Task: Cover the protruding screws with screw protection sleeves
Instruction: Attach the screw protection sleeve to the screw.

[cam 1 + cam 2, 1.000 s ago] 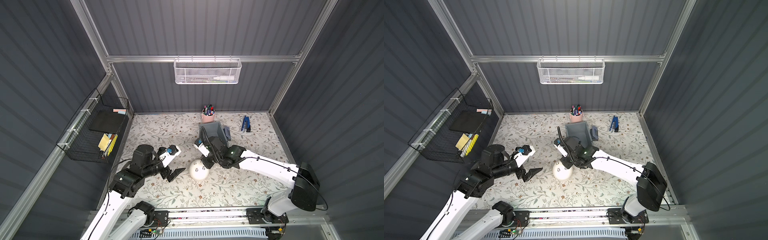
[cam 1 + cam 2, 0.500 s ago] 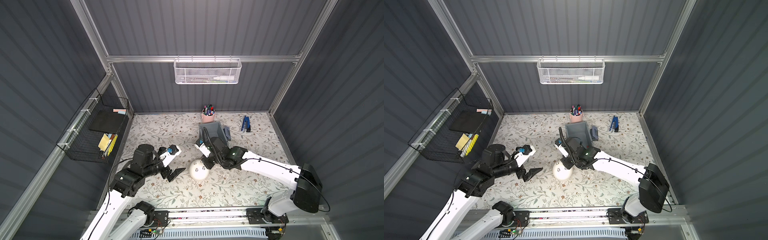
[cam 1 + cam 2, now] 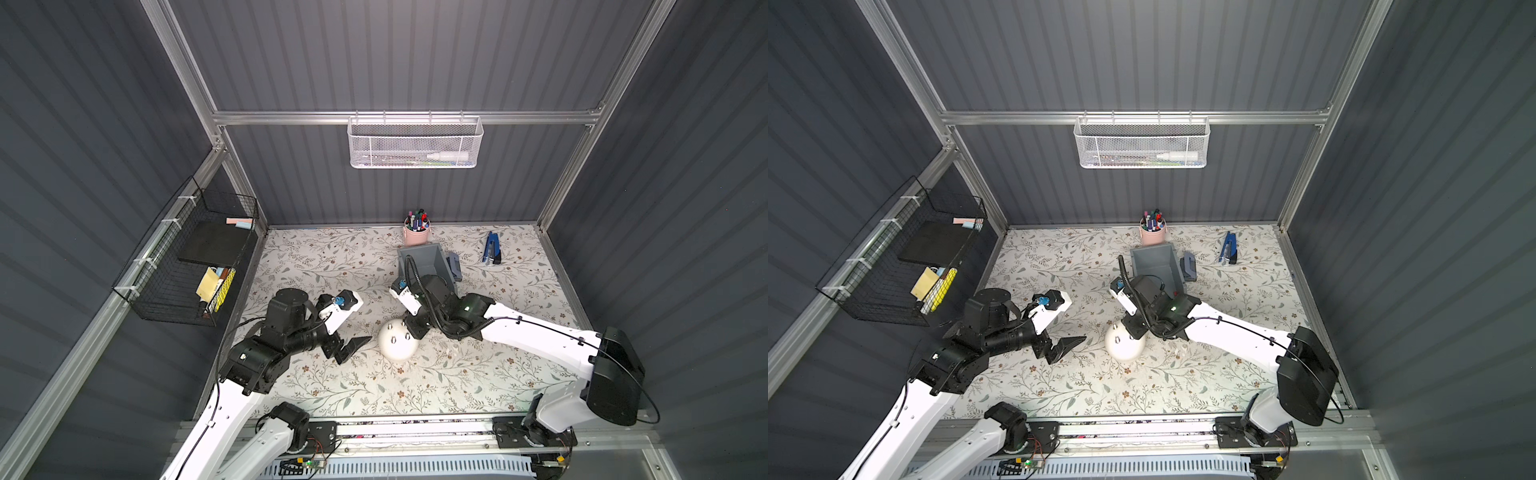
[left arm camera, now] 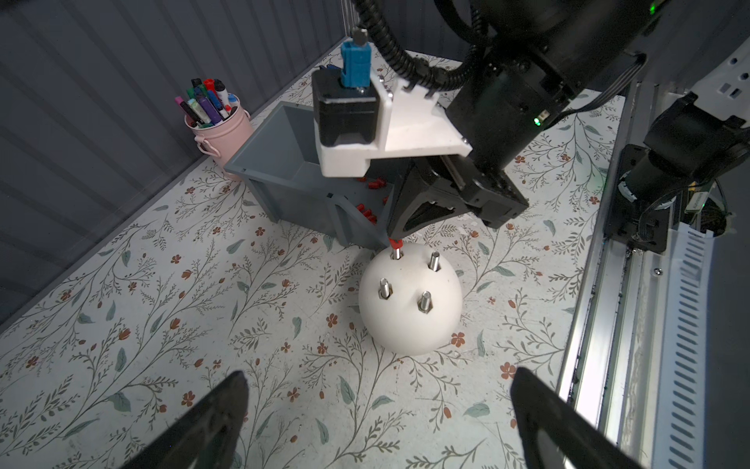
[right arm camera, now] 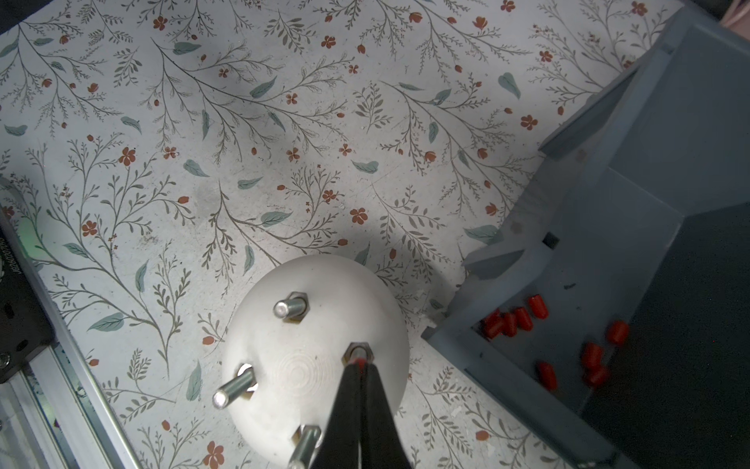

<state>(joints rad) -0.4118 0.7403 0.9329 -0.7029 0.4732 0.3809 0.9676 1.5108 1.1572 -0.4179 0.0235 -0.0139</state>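
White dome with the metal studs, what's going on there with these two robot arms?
The right hand is shut on a red cap and holds it at the tip of one stud on the white dome. The other three studs are bare. The left hand is open and empty, hanging beside the dome. Spare caps lie in the grey bin next to it.
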